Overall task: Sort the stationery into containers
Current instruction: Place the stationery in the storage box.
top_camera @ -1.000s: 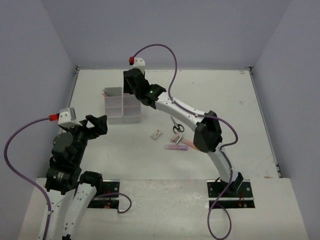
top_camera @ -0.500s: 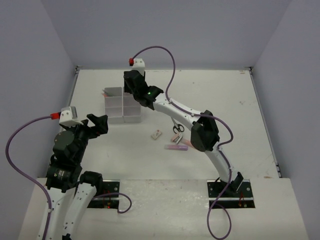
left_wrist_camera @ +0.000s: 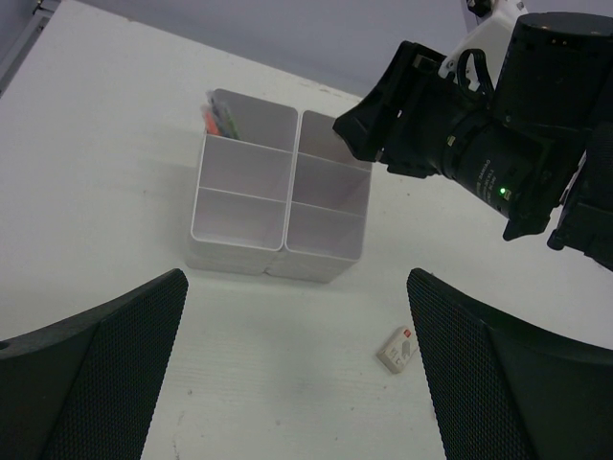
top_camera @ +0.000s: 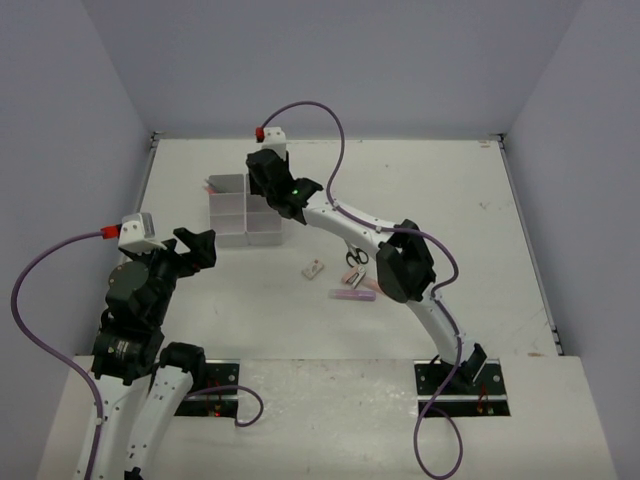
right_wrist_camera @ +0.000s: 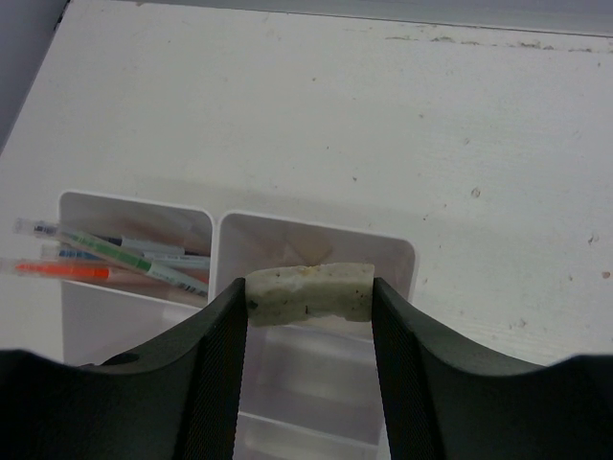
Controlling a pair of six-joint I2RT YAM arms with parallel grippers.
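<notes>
The containers (top_camera: 244, 213) form a white block of six compartments at the table's far left, also seen in the left wrist view (left_wrist_camera: 278, 196). My right gripper (top_camera: 262, 188) hangs over the block's far right compartment (right_wrist_camera: 316, 235), shut on a dirty white eraser (right_wrist_camera: 309, 292). Green, blue and red pens (right_wrist_camera: 115, 259) lie in the far left compartment. My left gripper (left_wrist_camera: 297, 374) stands open near the block with nothing in it. A small white eraser (left_wrist_camera: 397, 348) lies on the table by its right finger.
Black-handled scissors (top_camera: 354, 254), a purple marker (top_camera: 352, 295) and a pink-orange marker (top_camera: 366, 285) lie under the right arm's forearm, mid-table. The right arm (top_camera: 400, 265) arches across them. Grey walls close in the table's left, far and right sides.
My right gripper has come down slightly above the containers, still holding the eraser. The left arm hardly moved.
</notes>
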